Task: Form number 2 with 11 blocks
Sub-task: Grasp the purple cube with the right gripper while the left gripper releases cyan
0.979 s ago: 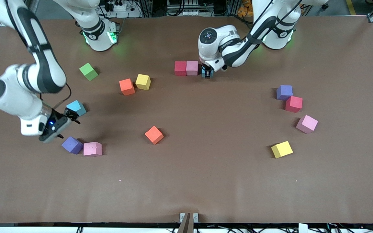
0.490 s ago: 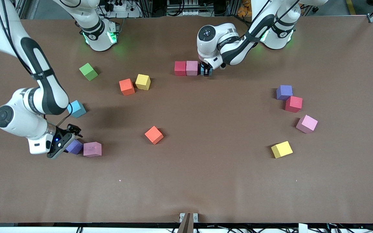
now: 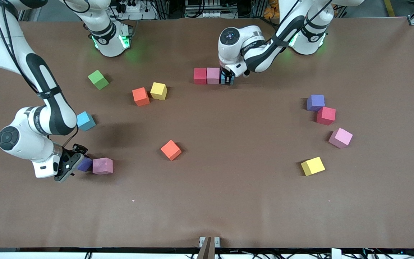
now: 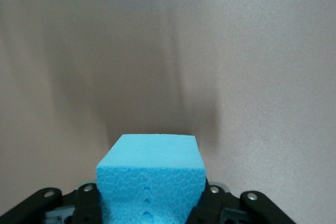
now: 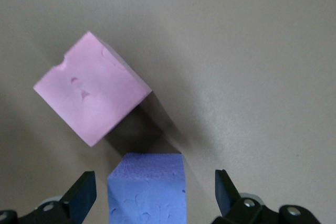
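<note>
Toward the robots' bases, your left gripper (image 3: 227, 80) pinches a matte blue foam cube (image 4: 151, 179) with a pebbled face, set down touching a pink foam cube (image 3: 213, 75) that sits flush beside a red foam cube (image 3: 200, 76): three in one row. Its fingers hide most of the blue cube in the front view. Your right gripper (image 5: 152, 192) is coming down open above a purple foam cube (image 5: 147, 192), partly hidden, beside a dented pink cube (image 5: 90, 95).

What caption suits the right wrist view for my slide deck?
Open right gripper above a matte purple foam cube on the brown table, a pink foam cube beside it.
</note>
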### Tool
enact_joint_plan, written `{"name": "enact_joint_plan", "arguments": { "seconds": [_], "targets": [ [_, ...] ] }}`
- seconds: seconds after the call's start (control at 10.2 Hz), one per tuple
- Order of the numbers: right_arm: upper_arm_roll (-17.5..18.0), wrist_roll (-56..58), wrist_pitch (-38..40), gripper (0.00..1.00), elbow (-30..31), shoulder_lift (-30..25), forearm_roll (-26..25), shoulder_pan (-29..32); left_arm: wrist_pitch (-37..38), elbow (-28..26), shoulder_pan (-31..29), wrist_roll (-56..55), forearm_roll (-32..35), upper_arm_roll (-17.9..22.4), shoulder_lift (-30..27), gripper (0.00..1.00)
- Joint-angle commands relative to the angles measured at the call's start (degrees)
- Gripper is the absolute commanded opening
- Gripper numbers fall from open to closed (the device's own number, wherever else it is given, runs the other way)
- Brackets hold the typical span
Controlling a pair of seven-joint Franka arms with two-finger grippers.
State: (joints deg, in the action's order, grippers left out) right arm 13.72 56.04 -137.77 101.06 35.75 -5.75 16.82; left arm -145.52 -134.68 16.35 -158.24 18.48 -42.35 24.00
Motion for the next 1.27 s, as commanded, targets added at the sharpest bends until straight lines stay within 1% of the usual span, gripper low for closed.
{"name": "enact_joint_plan", "arguments": {
  "seconds": [0.0, 0.29, 0.49, 0.78, 0.98, 1.08, 1.17],
  "targets": [
    [0.87, 3.09, 0.84, 1.00, -1.04, 0.81, -0.84, 1.73, -0.29, 0.21, 0.34, -9.63, 1.38, -0.81, -0.62, 0.00],
    [-0.01, 4.17, 0.22, 1.00, -0.43, 1.25, -0.76, 1.73, -0.38, 0.30, 0.70, -9.63, 1.38, -0.81, -0.53, 0.00],
    [-0.45, 4.25, -0.74, 1.00, -0.34, 2.56, -0.76, 1.73, -0.64, 0.39, 0.78, -10.15, 1.38, -0.81, -0.53, 0.00],
    [-0.89, 3.90, -0.05, 0.99, -0.34, 2.83, -0.58, 1.29, -0.73, 1.17, 0.96, -10.59, 1.38, -0.81, 0.26, 0.00],
    [-0.89, 3.81, -0.13, 0.75, -0.34, 2.92, -0.58, 1.20, -0.73, 1.35, 0.96, -10.94, 1.38, -0.81, 0.26, 0.00],
    [-0.89, 3.81, -0.22, 0.65, -0.34, 2.92, -0.58, 0.94, -0.73, 1.35, 0.96, -11.03, 1.38, -0.81, 0.35, 0.00],
    [-0.89, 3.81, -0.13, 0.59, -0.34, 2.92, -0.58, 0.94, -0.73, 1.35, 0.96, -11.73, 1.38, -0.81, 0.61, 0.00]
  ]
}}
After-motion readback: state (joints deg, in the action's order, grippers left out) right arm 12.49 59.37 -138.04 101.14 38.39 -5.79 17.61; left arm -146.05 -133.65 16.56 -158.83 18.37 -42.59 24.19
